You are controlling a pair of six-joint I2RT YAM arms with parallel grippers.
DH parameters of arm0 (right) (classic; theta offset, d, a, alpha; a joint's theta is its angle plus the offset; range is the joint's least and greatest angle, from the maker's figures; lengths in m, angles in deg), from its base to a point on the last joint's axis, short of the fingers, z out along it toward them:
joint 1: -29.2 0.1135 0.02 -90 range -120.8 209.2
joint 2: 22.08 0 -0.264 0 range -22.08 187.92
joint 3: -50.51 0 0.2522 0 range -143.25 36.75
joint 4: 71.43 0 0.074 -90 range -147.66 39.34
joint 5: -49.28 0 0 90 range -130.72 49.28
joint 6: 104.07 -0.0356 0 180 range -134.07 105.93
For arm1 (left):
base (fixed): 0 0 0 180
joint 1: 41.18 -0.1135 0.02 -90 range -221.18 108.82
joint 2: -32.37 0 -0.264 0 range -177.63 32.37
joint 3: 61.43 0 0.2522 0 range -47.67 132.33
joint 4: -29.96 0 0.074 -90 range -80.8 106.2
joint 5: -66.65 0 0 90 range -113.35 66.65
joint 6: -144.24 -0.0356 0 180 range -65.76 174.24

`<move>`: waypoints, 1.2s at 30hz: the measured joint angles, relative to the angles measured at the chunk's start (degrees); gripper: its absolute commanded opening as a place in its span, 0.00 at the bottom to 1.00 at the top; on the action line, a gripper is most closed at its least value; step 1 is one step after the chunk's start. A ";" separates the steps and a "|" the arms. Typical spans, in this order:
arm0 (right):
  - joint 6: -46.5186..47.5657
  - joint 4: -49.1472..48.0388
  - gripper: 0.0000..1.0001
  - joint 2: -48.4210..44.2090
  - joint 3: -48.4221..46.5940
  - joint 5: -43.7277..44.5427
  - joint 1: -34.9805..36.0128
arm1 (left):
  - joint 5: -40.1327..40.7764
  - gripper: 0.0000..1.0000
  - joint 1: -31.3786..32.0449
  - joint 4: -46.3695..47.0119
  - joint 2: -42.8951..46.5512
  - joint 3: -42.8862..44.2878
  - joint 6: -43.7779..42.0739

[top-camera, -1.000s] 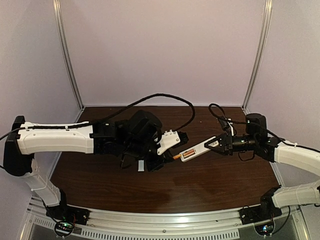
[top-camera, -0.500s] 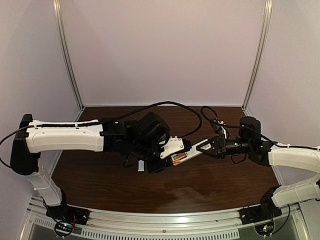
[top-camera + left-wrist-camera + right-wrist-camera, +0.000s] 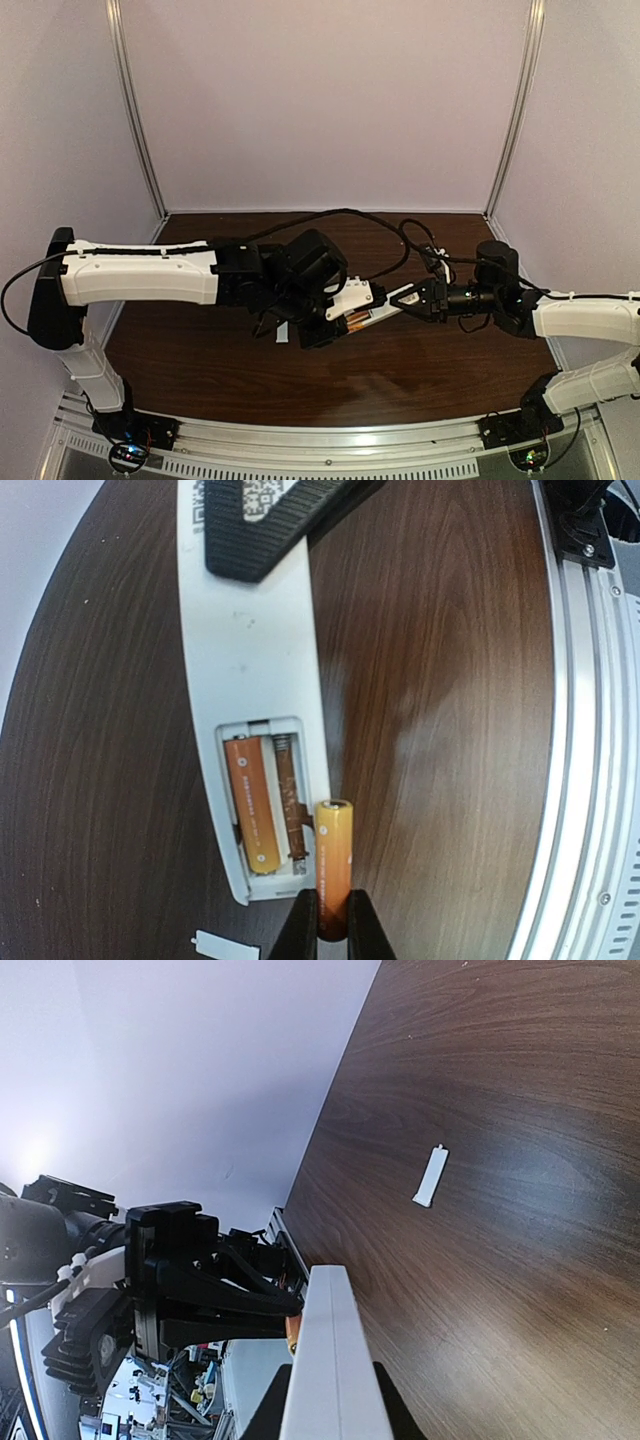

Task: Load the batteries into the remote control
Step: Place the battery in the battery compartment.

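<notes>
left jaws: clamped on the rear end of the held cell (image 3: 334,860), most of its length sticking out free. right jaws: clamped on the remote (image 3: 250,650) at the end far from the bay (image 3: 268,815). the remote is held in the air above the table (image 3: 450,680), back side up.

bay open. seated cell (image 3: 250,805) fills one slot. the other slot is empty, with its spring (image 3: 282,748) bare. the held cell lies parallel to that slot but just beside the remote's edge, outside the bay.

risks:
- smooth round cell gripped only at its tail: a knock on the bay wall could make it pivot or slip out.
- cell not over the slot, so pushing in from here would catch the rim.
- remote gripped at one end only, so pressure at the bay could lever it in the right jaws.
- spring may kick the cell back out.
- polarity: cannot tell from these views.

materials: remote is matte white plastic, slim and flat. cells are glossy orange cylinders. table is dark wood grain with a slight sheen. cover (image 3: 430,1176), a thin white plate, lies flat on the table, well apart.
</notes>
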State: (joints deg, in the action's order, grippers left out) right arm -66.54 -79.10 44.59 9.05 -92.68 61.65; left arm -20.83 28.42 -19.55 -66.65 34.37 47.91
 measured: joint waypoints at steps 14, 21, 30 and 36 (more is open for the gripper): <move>-0.50 -0.24 0.00 0.00 0.98 0.00 0.33 | 2.78 0.02 -0.02 -0.50 -2.16 1.57 0.00; -2.73 -2.51 0.00 0.04 2.56 0.70 0.55 | 2.69 0.05 -0.02 -1.05 -3.21 2.45 0.00; -4.57 -4.42 0.00 1.01 3.02 1.53 1.25 | 2.64 0.08 -0.02 -2.40 -4.31 4.02 0.00; -5.42 -6.45 0.00 2.21 3.61 1.70 1.44 | 2.67 0.20 -0.02 -3.50 -5.27 4.96 -0.02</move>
State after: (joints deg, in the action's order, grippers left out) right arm -71.96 -85.54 46.80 12.65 -90.98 63.09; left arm -18.16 28.40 -23.04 -71.92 39.34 47.89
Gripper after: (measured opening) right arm 0.179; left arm 0.129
